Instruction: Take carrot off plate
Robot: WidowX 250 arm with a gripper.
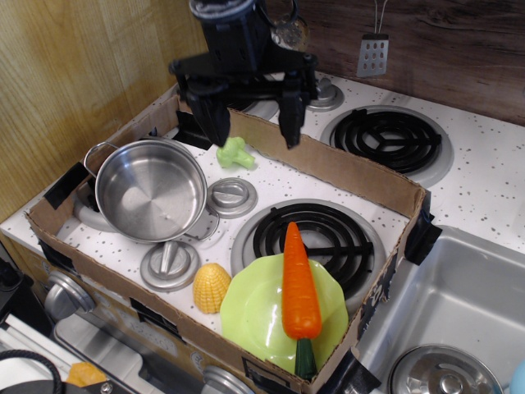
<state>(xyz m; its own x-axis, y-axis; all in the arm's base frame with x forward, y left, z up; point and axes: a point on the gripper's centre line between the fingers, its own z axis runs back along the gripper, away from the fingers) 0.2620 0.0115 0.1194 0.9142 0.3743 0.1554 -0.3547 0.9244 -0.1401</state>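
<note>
One carrot [299, 285] lay lengthwise across the single lime-green plate [254, 316], its green stem end pointing over the plate's near rim. One corn cob [211, 286], one broccoli [235, 153] and one steel pot [150, 190] sat apart. The gripper [248, 123] hung above the broccoli, fingers spread wide, holding nothing.

dark wood backsplash [459, 49], light wood panel [74, 74], speckled white stovetop [484, 180]
</note>
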